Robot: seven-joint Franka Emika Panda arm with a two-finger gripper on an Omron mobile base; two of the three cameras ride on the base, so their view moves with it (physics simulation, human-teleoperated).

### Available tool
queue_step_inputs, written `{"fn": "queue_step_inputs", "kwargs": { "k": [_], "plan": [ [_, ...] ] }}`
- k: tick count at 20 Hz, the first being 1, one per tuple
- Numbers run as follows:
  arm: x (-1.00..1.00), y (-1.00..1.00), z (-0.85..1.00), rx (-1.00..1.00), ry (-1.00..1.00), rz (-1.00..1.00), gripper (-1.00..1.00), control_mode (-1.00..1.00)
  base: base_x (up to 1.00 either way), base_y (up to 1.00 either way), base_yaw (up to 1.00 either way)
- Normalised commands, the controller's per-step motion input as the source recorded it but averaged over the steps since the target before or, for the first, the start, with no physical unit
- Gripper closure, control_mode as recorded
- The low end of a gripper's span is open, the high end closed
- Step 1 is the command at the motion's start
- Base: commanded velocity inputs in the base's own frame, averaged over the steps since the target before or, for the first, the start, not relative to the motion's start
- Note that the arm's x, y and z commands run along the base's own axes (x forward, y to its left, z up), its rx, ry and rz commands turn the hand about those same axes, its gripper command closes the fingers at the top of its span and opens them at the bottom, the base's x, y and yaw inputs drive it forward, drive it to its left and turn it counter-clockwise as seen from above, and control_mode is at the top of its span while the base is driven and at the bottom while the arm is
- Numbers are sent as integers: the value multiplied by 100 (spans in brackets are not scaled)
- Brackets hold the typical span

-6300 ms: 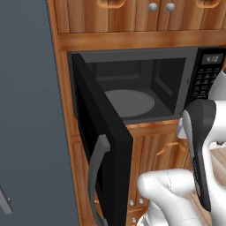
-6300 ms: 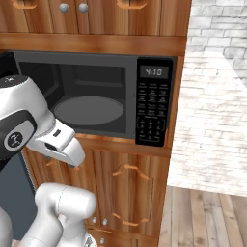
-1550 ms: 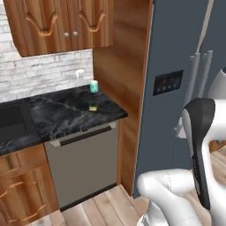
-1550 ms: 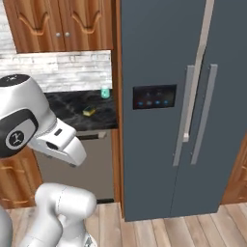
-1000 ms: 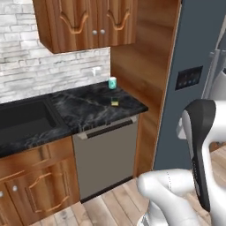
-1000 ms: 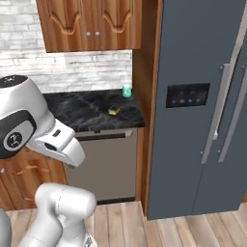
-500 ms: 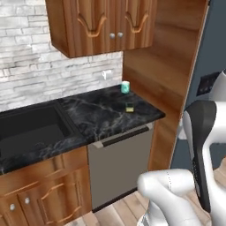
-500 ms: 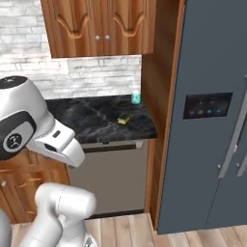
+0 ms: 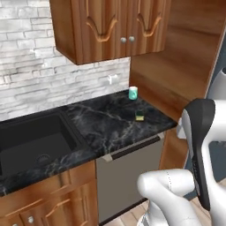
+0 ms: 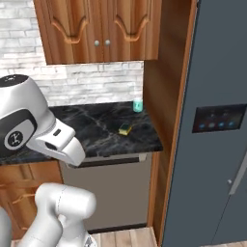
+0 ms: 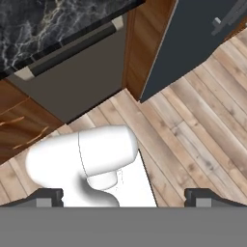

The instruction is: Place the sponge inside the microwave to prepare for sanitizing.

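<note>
Your sponge (image 9: 139, 117) lies on the table (image 9: 106, 123), near the cup (image 9: 133, 92). Your claw (image 11: 123, 195) hangs wide over the floor (image 11: 193, 140), holding nothing.

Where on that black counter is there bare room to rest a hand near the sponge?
The marble counter is bare between the sink and the sponge, and along its front edge. It is tighter at the right end, where the teal cup stands behind the sponge, beside the wooden side panel.

Desk (image 9: 106, 121) glossy black veined marble; cabinets (image 9: 110, 26) varnished wood; wall (image 9: 31, 84) rough pale brick; fridge (image 10: 217, 120) smooth matt grey; floor (image 11: 193, 125) wood planks.
</note>
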Motion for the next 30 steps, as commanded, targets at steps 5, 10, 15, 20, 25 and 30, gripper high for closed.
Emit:
{"fn": "queue_step_inputs", "kwargs": {
  "k": [5,10,15,20,25,30],
  "plan": [
    [0,0,0,0,0,0,-100,100,38,0,-3],
    [0,0,0,0,0,0,-100,100,40,0,-4],
    [0,0,0,0,0,0,-100,100,53,0,-1],
    [0,0,0,0,0,0,-100,100,45,0,0],
    [0,0,0,0,0,0,-100,100,49,0,0],
    [0,0,0,0,0,0,-100,100,46,0,0]
  ]
}}
